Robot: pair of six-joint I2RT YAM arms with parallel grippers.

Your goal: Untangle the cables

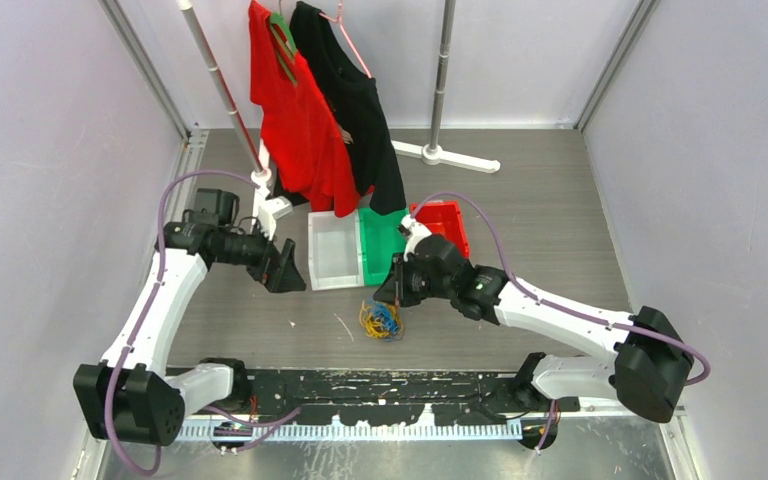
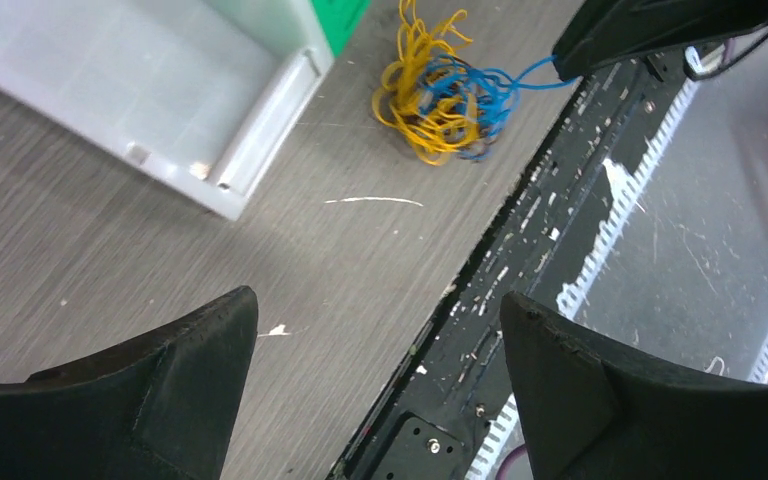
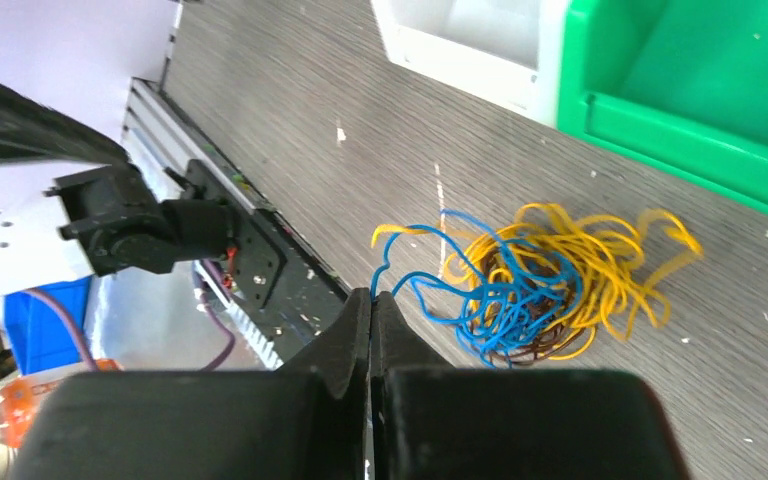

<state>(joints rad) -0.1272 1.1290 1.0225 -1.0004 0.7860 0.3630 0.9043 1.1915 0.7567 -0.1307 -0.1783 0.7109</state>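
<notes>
- Cables [image 3: 550, 285]: 1 loose bunch of yellow-orange, blue and dark strands. It lies on the grey table [image 1: 560, 250] just in front of the green bin [image 3: 680, 130], between the 2 arms and near the black rail at the table's near edge.
- Blue cable [image 3: 420, 285]: 1 strand drawn out of the bunch toward the right arm, with its far part looped in among the yellow.
- Right gripper [image 3: 371, 295]: jaws pressed fully together, pinching the blue cable at the very tips, just beside the bunch.
- Left gripper [image 2: 378, 310]: jaws spread wide and holding nothing. It is poised above bare table well apart from the bunch and aimed toward it.
- Step in hand, as judged: the first separation, with 1 blue strand gripped and the knot not yet opened.
- Next move, as judged: a slow pull away from the bunch, with the left gripper brought in to pin or take the yellow mass so the whole bunch does not drag along.
- Surroundings: white bin [image 1: 332, 250] beside the green one, red bin [image 1: 445, 222] on its other side.
- Hard to make out: how many separate cables there are, where any cable ends, and how the dark strands run under the others. How much cable sits inside the right jaws is also unclear. In the top view the bunch is too small to trace.
</notes>
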